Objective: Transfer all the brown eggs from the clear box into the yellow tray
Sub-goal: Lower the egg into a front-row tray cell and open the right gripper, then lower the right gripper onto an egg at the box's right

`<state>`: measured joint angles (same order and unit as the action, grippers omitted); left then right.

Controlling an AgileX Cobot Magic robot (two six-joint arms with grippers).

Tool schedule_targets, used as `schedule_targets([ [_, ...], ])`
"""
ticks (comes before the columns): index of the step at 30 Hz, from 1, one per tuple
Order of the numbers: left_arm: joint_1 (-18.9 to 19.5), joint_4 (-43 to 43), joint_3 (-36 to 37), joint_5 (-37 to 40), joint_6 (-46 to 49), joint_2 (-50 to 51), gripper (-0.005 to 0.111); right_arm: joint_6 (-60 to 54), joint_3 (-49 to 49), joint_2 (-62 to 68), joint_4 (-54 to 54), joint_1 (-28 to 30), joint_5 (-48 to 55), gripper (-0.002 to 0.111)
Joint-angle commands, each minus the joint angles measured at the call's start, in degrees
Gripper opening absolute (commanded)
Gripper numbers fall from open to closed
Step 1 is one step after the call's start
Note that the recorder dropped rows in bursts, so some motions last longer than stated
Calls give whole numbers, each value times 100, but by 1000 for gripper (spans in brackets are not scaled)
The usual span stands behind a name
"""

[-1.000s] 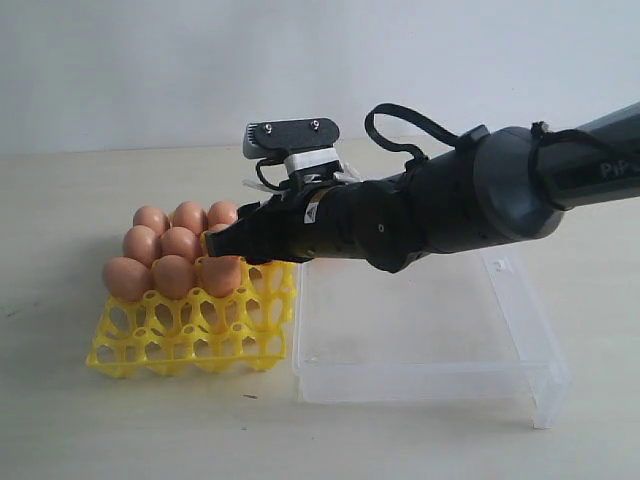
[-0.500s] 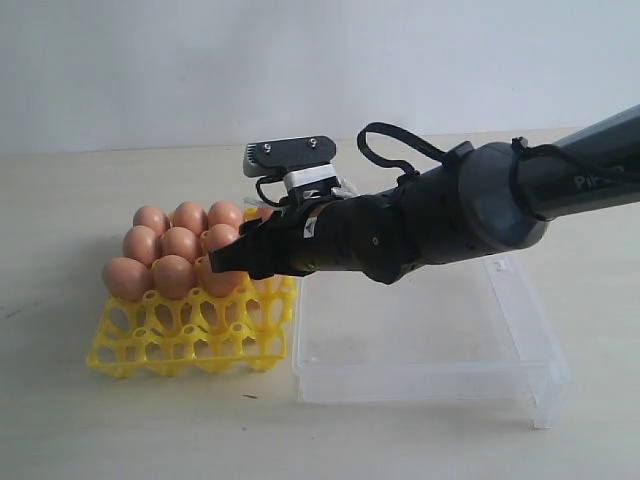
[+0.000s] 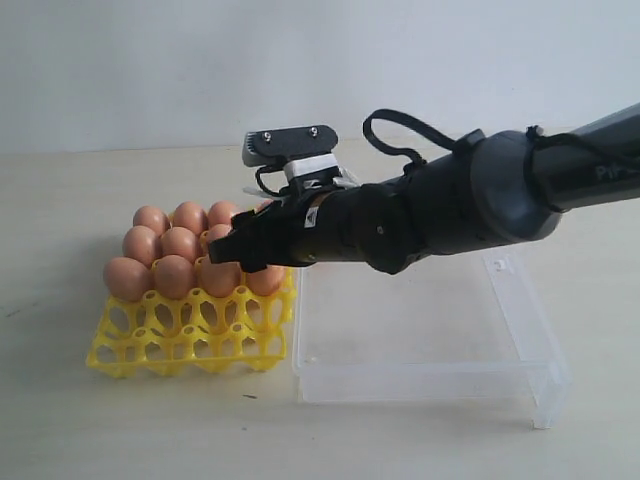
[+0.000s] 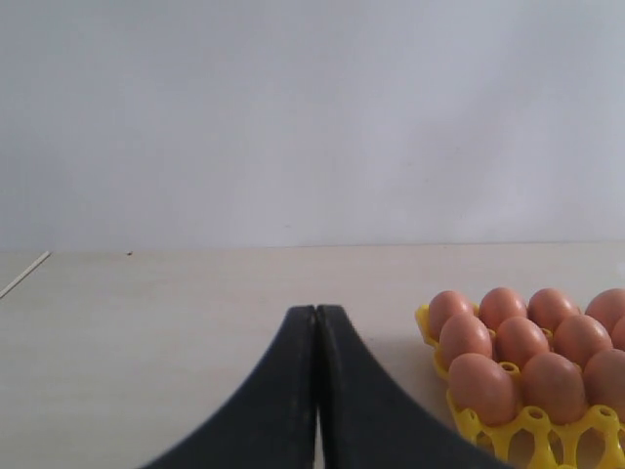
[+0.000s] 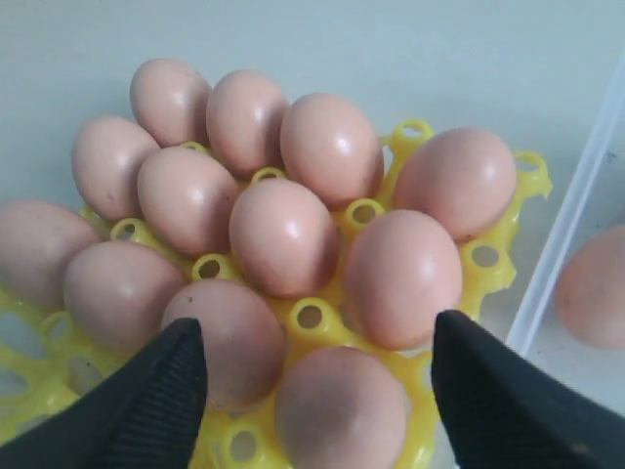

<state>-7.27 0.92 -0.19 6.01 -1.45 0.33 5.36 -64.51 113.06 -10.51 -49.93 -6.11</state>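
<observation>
1. A bright yellow plastic egg tray [image 3: 150, 352] with gridded cups sits at the lower left of the exterior frame, just beside a large transparent plastic box [image 3: 522, 330] at lower centre-right.
2. Smooth orange-brown oval eggs [image 3: 172, 275] fill the tray's rear cups; the cups nearest the frame's bottom edge stand open.
3. The right gripper [image 5: 314, 342] hovers over the tray's box-side edge, its black fingers [image 5: 146, 401] spread wide, flanking a seated egg without gripping it.
4. A further brown egg [image 5: 591, 288] shows beyond the box's clear wall.
5. The left gripper [image 4: 316, 313] has its fingers pressed together on nothing, low over the pale table [image 4: 146, 322].
</observation>
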Motion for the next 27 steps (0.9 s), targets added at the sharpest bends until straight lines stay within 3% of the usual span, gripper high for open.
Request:
schedule_targets([
  [1, -15, -42, 19, -13, -21, -33, 0, -120, 10, -541, 18, 37, 162, 43],
  [4, -15, -42, 19, -13, -21, -33, 0, -97, -63, -1147, 8, 521, 981, 0],
  [8, -15, -42, 19, -13, -21, -33, 0, -80, -1031, -1151, 104, 1489, 3467, 0],
  [10, -15, -42, 19, -13, -21, -33, 0, -80, -1499, -979, 174, 1810, 4131, 1],
  [12, -15, -42, 19, -13, -21, -33, 0, -41, -1929, -672, 162, 2078, 4633, 7],
  [15, -15, -42, 19, -13, -21, -33, 0, 87, -2523, -74, 152, 2378, 5297, 28],
  [19, -15, -42, 19, -13, -21, -33, 0, 87, -2924, 424, 152, 2454, 5416, 50],
  [22, -15, -42, 19, -13, -21, -33, 0, 87, -3140, 654, 106, 2454, 5390, 58],
  [27, -15, -42, 19, -13, -21, -33, 0, 243, -3415, 1030, 261, 2454, 5382, 59],
])
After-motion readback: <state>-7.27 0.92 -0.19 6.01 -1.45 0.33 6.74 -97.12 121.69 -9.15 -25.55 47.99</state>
